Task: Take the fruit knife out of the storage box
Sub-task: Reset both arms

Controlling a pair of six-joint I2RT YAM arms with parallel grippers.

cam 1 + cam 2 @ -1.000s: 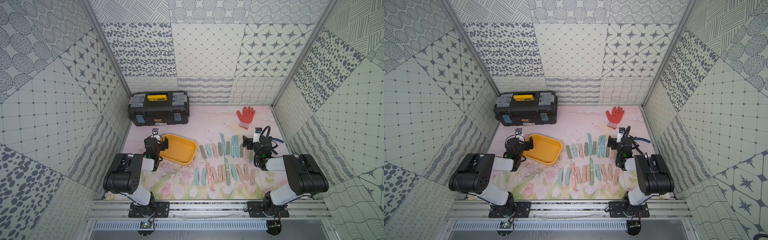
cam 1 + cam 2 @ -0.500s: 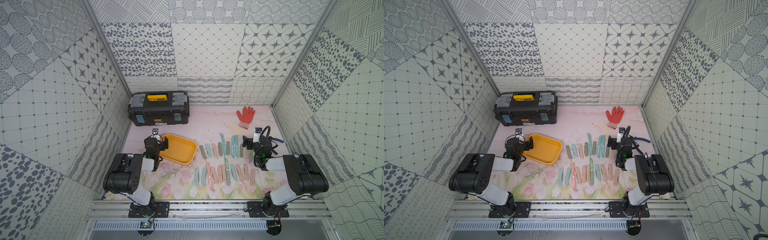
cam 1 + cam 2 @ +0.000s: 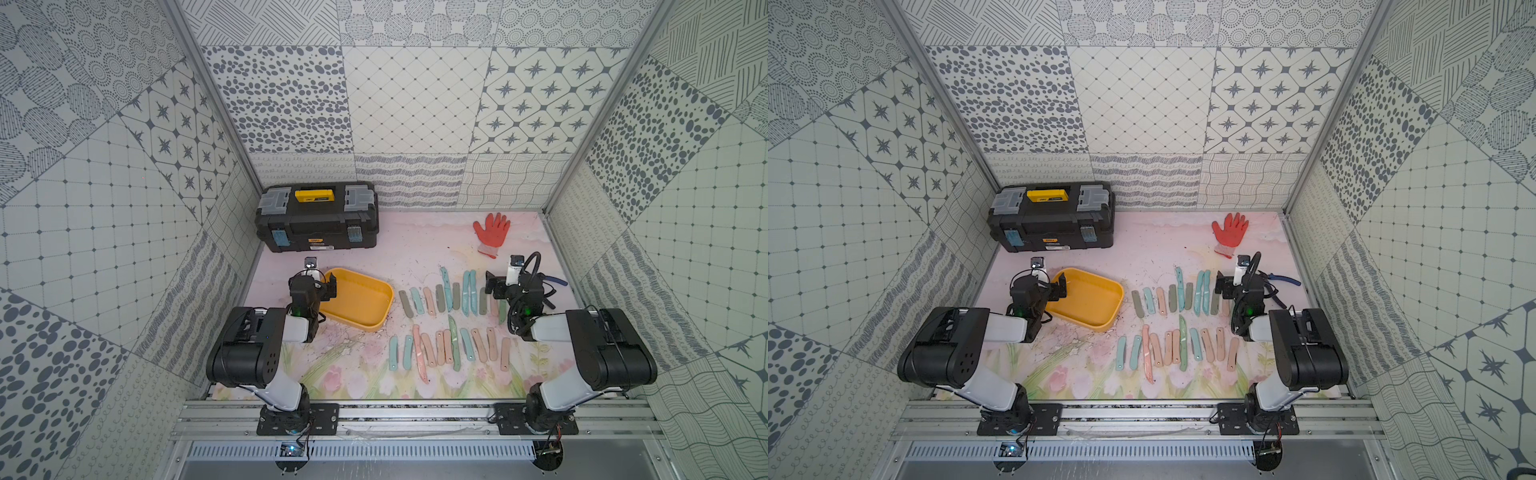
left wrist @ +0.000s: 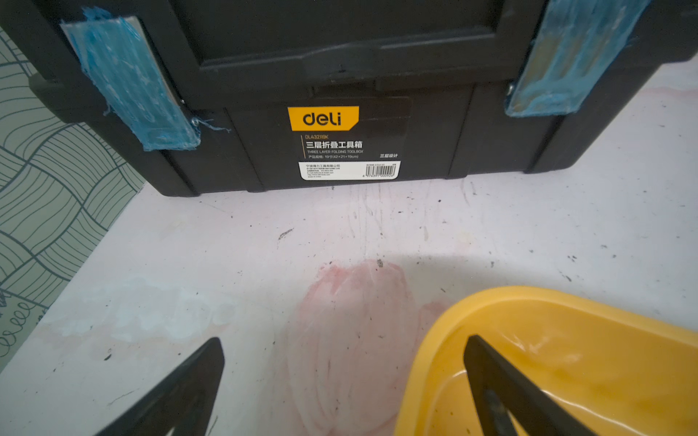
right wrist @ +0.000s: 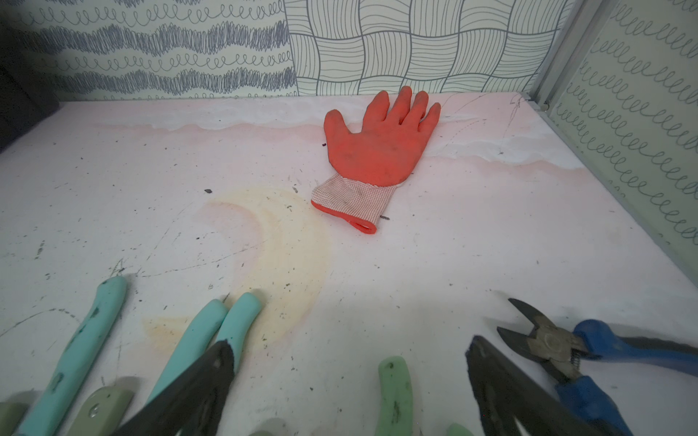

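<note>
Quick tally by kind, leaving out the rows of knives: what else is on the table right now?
Black toolbox: 1
Yellow storage box: 1
Red glove: 1
Blue-handled cutters: 1
Total: 4

Looks like a robot-lab test cell, not a home or shop. Closed in by printed pattern wall panels (image 3: pixel 415 104) set in aluminium frame posts (image 3: pixel 212 95). Bolted to an aluminium rail (image 3: pixel 415 415) at the front: left arm (image 3: pixel 257 345) and right arm (image 3: pixel 598 353). Scuffed flower-print desk (image 3: pixel 415 249) carrying workshop props: black toolbox (image 3: pixel 318 224), orange work glove (image 3: pixel 492 230), blue-handled cutters (image 5: pixel 547 343).
</note>
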